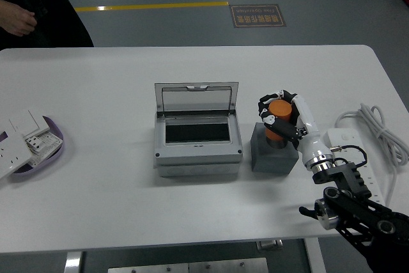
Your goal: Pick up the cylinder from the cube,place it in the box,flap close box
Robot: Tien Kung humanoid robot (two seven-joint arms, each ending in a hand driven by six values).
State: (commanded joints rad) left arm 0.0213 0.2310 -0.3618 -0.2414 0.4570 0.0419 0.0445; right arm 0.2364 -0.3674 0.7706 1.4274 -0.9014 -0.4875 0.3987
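Toward the bench's right edge, the right hand wraps its fingers around the orange cylinder, just above the grey cube. It looks light, rigid and smooth; gripping its sides suits. The open box waits alongside.

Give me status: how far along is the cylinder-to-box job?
Early. Done: the right hand has its fingers wrapped around the orange cylinder. In hand: the pick; the cylinder sits at the top of the grey cube, and whether it has left its seat is unclear. Left: move it into the grey box, whose lid stands open, then flap the lid shut.
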